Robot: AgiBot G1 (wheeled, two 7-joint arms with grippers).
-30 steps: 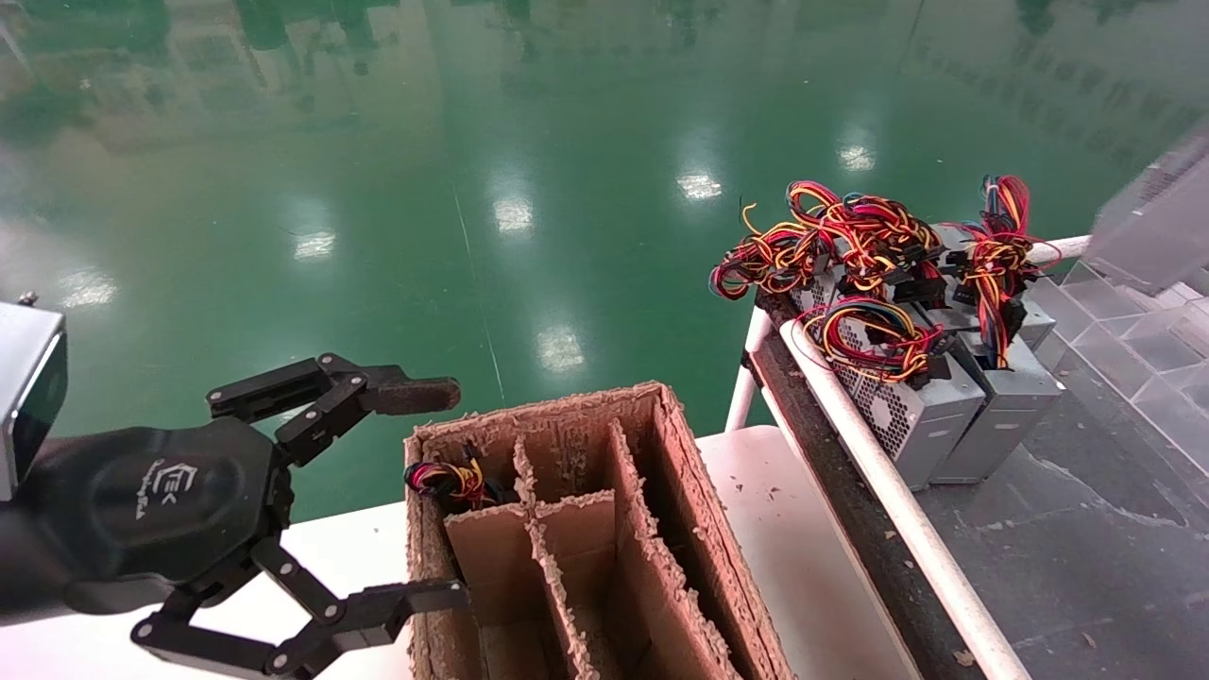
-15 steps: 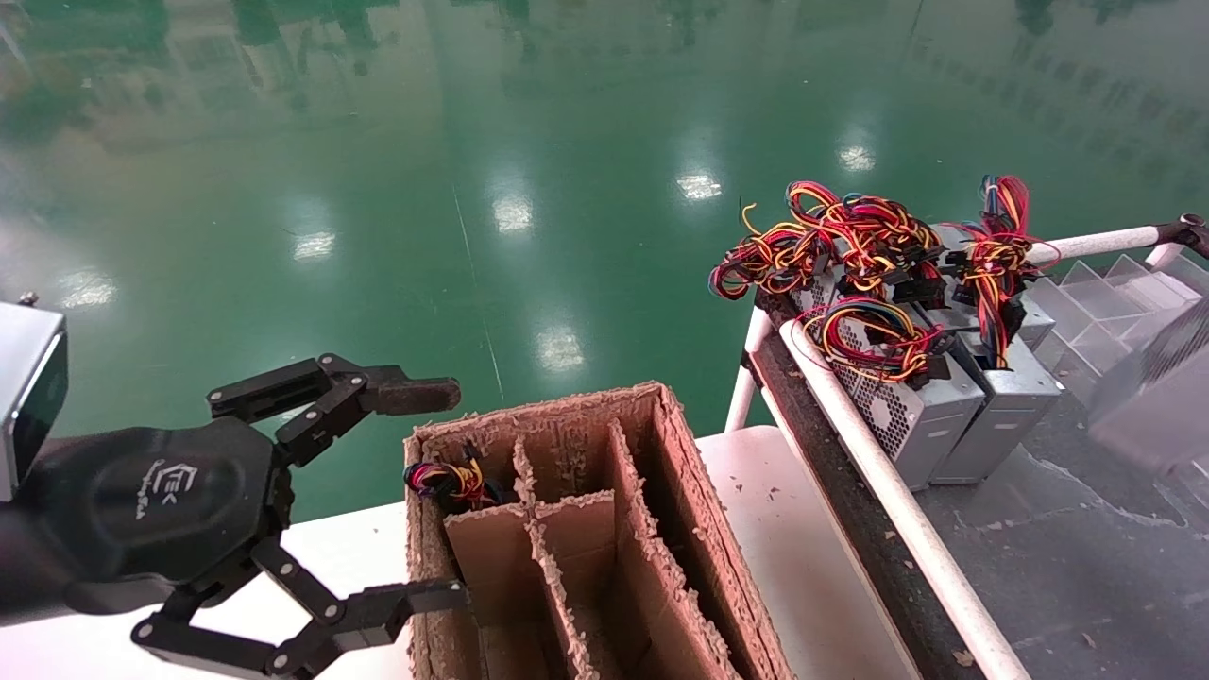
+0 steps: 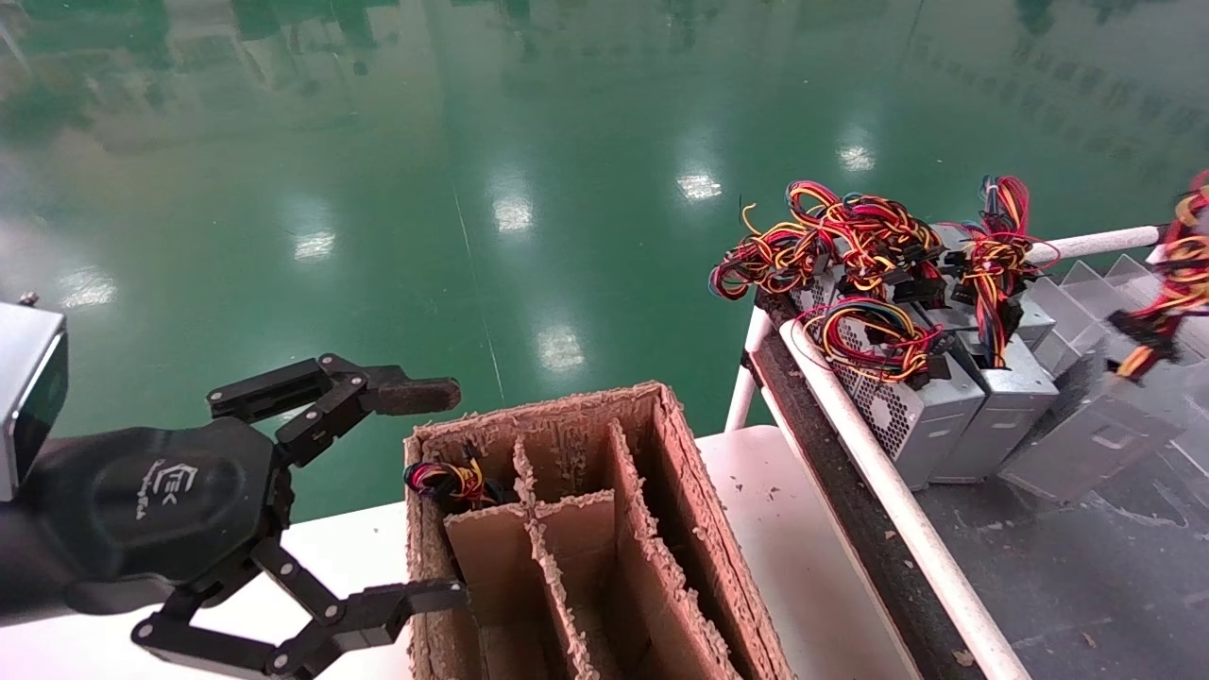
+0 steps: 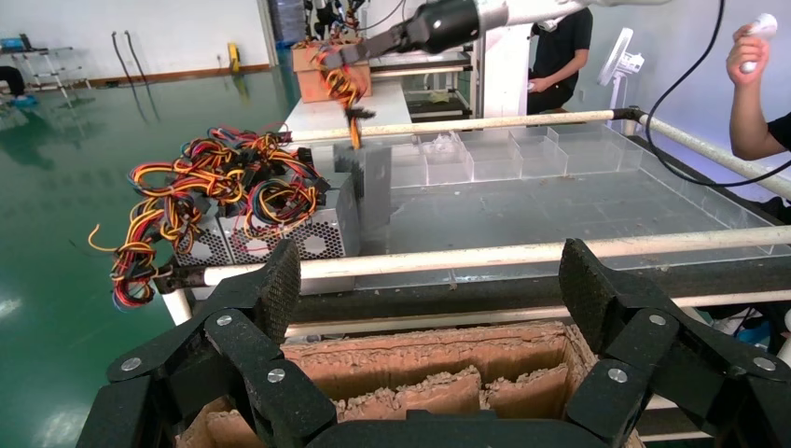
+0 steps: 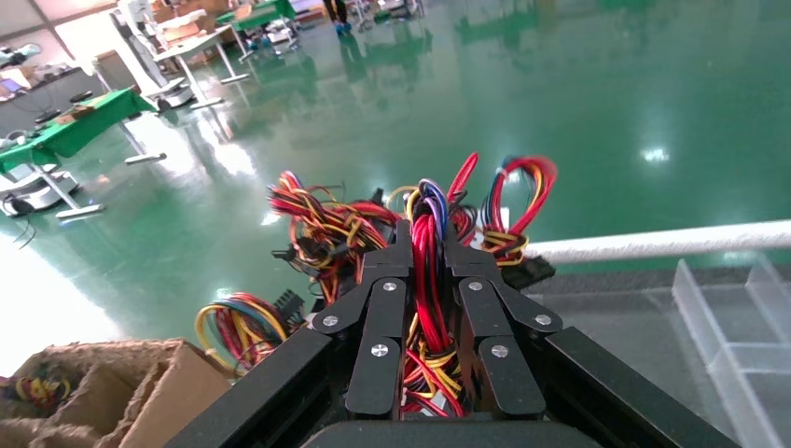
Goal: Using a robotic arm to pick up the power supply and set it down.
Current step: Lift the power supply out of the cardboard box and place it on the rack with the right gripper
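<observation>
The power supply (image 3: 1086,439), a silver-grey metal box, hangs tilted at the far right just over the dark surface, beside a row of others. My right gripper (image 5: 429,238) is shut on its bundle of red, yellow and blue wires (image 5: 427,280). In the left wrist view the right arm (image 4: 448,23) reaches in from above, the box (image 4: 375,182) dangling under it by its wires. I cannot tell if the box touches the surface. My left gripper (image 3: 430,496) stays open and empty at the near left, against the cardboard box.
Other power supplies (image 3: 911,416) with tangled wires stand in a row behind a white rail (image 3: 878,472). A cardboard box with dividers (image 3: 576,529) holds a wire bundle (image 3: 449,480) in one cell. Clear plastic trays (image 3: 1086,283) lie at the back right. People stand beyond the table (image 4: 756,84).
The power supply has come down from the upper right and swung left towards the row of others; its wires now show at the right edge. The left arm has not moved.
</observation>
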